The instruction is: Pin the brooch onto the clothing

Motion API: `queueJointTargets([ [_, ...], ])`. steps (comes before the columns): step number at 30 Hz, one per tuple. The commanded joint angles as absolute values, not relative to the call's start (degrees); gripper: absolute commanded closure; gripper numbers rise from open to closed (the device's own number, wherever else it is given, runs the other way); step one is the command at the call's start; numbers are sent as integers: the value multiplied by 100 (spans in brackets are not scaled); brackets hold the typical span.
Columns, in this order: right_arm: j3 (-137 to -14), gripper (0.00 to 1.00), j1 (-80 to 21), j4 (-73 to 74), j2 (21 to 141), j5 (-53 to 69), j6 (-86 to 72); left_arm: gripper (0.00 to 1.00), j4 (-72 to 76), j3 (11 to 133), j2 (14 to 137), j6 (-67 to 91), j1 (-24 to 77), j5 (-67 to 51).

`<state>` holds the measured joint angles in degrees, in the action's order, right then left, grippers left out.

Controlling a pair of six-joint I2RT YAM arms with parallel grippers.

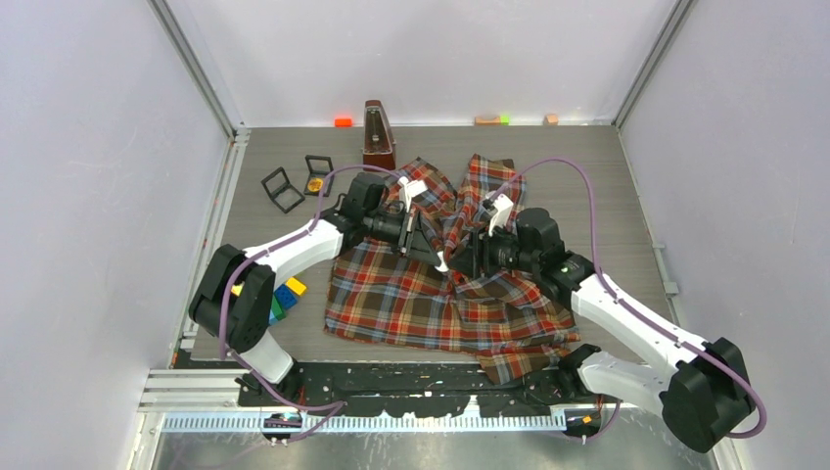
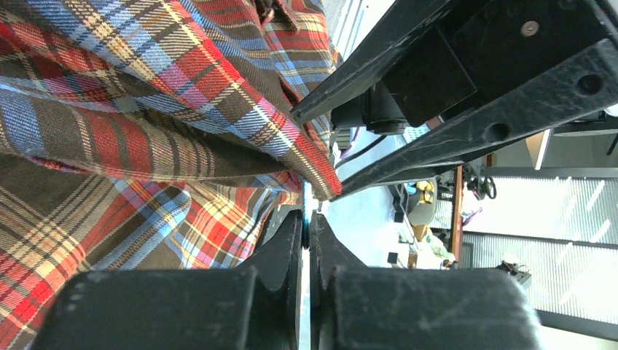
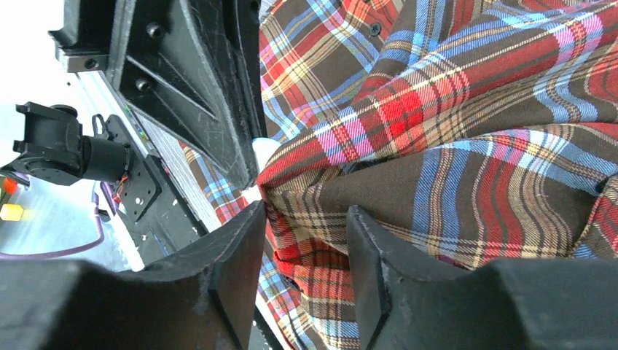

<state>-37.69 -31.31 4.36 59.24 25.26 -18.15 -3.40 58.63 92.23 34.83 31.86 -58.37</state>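
Plaid shirt (image 1: 421,299) in red, brown and light-blue checks lies spread and rumpled across the middle of a grey desk (image 1: 607,186), its lower edge reaching the near rim. Two white-and-black robot arms reach in from the near corners and meet over the shirt's centre, their tips nearly touching.

The left hand (image 1: 438,257) is clenched. In its wrist view the two black fingers (image 2: 288,240) press together, with only a thin blue sliver (image 2: 306,226) showing at the seam between them; what that sliver is cannot be told. A raised fold of the shirt sits just beside these fingertips.

The right hand (image 1: 465,257) is partly spread and is closing around a bunched fold of the shirt. In its wrist view the cloth fills the gap between the two fingers, and a small dark button (image 3: 374,29) shows on the cloth beyond.

Just behind the shirt, toward the far side of the desk, stands a dark brown wedge-shaped object (image 1: 378,135). To its left lie two open black cases (image 1: 282,189); the one closer to the wedge holds something small and gold-orange (image 1: 314,183). Coloured blocks (image 1: 287,294) sit beside the left arm's base.
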Motion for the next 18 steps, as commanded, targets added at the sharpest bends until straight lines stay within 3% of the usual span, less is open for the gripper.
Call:
queueJointTargets([
  [1, -3951, 54, -3254, 280, 6057, 2298, -1630, 100, -37, 5817, 8984, 3625, 3168, -6188],
  [13, -4258, 97, -3297, 710, 6539, 2014, -1761, 100, 157, 5716, 8865, 3426, 3177, -6270],
  [18, -4323, 99, -3300, 925, 6815, 2105, -1861, 100, 389, 5572, 8688, 3424, 3182, -6208],
])
